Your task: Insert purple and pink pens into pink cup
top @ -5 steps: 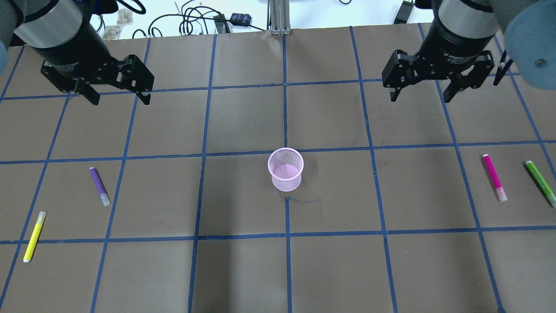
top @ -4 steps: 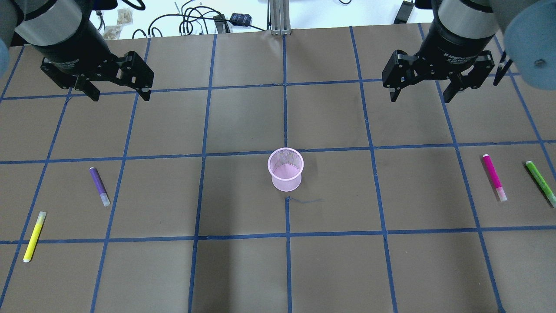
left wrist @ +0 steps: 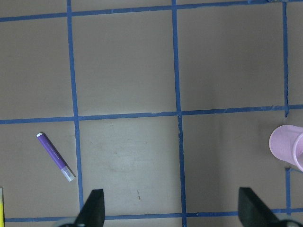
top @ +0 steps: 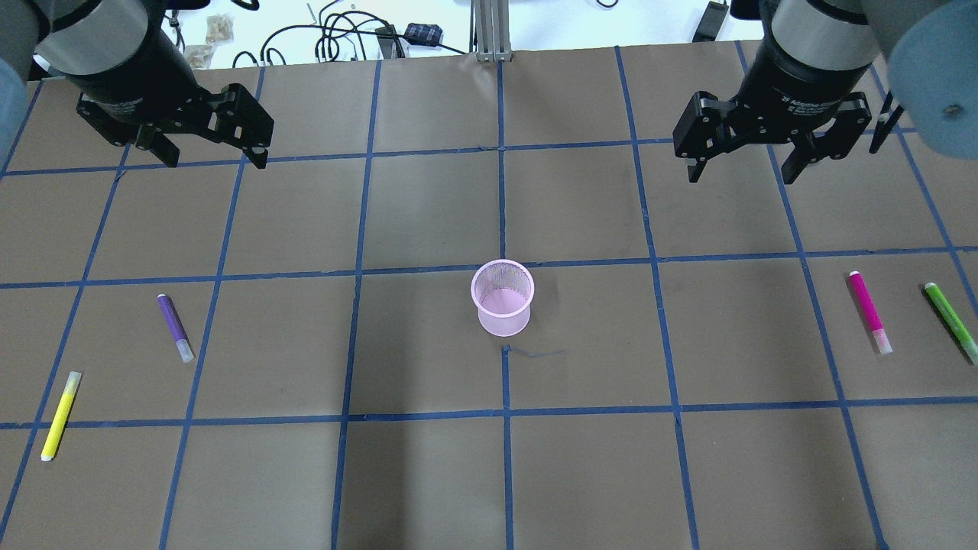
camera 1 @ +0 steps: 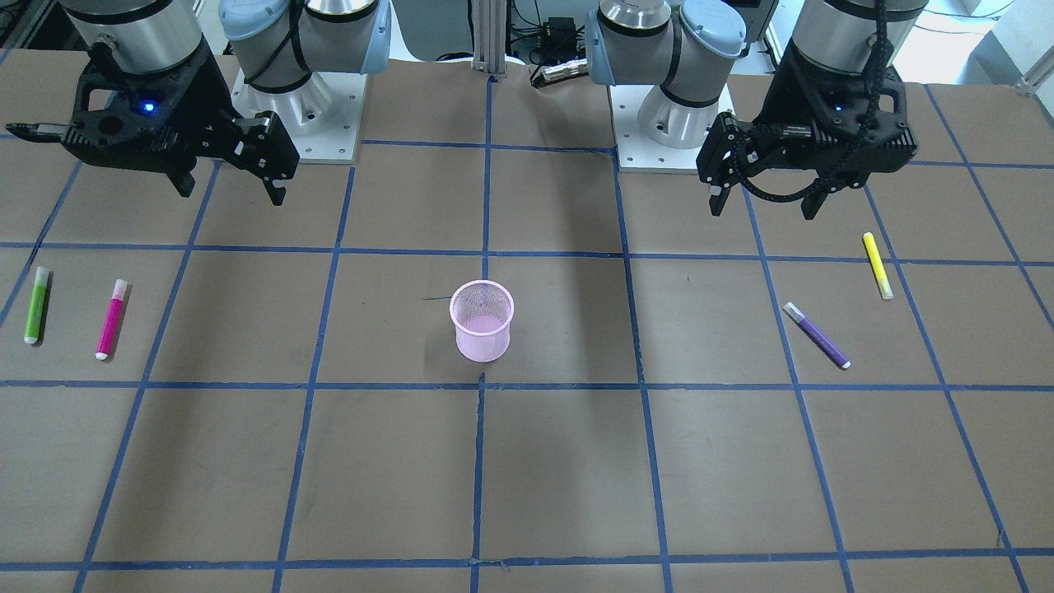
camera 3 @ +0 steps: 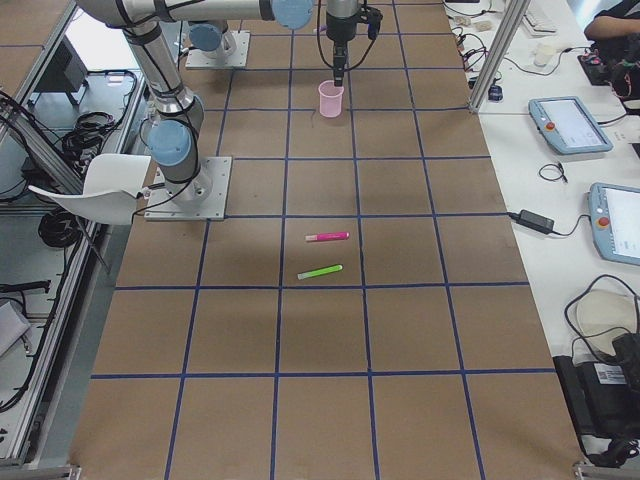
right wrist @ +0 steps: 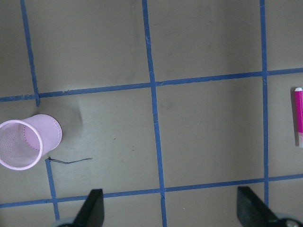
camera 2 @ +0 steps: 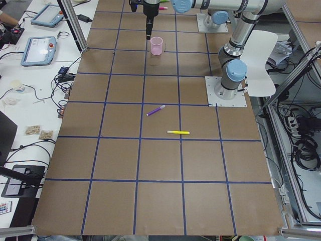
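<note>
We judge both pens to be light, stiff plastic barrels, smooth and round enough to roll or slip under a glancing pinch, so we would take each at mid-barrel, closing across its width and away from the pale cap. The pink cup (top: pixel 502 298) looks like thin mesh, upright and empty at the middle of the bench (top: pixel 428 473), and we expect a careless nudge could tip it. In the overhead view the purple pen (top: pixel 175 328) lies flat at the cup's 9 o'clock, well apart from it, with a yellow pen (top: pixel 60 415) near it at its 7 o'clock. The pink pen (top: pixel 869 312) lies flat at the cup's 3 o'clock, with a green pen (top: pixel 950 321) just beside it at 3 o'clock. The left jaws are spread wide and empty, high above the bench, and the purple pen sits at roughly their 6 o'clock, well apart. The right jaws are likewise spread and empty, and the pink pen sits at about their 5 o'clock, also well apart. Neither pen lies between any jaws.
</note>
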Robot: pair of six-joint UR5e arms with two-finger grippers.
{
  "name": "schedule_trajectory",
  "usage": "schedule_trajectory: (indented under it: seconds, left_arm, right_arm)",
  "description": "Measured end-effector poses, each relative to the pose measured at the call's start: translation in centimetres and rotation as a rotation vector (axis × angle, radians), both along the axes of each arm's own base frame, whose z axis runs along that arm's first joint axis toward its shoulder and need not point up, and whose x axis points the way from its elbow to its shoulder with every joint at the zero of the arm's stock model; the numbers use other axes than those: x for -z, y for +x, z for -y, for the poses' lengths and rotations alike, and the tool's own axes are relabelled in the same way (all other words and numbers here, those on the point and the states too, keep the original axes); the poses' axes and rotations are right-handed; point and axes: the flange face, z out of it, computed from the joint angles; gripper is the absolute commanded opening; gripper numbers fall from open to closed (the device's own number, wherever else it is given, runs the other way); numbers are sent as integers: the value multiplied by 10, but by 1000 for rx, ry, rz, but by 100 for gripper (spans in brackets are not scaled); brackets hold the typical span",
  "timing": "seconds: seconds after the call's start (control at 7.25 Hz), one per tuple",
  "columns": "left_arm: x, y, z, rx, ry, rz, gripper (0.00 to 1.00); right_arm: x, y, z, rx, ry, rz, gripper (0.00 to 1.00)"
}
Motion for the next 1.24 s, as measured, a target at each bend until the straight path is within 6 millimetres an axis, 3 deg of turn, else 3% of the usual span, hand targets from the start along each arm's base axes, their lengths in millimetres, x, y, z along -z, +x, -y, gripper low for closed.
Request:
schedule_trajectory:
  seconds: [0.41,0.69,0.97,1.24]
  left_arm:
    - [0,-1,-1,-1,6,-1,100]
    - [-1,-1,-2,-1,6,-2,100]
    - [-1,-1,-3,-1,7,-2,100]
    - [-1,-1,-4,-1,7,-2,100]
  right_arm:
    - [4,-2,3,0,8,-1,100]
    - [24,-22,8,34,42,-10,100]
    - [52,-64,11,22,96,-5,100]
    - [82,-129,13,48,131,16,100]
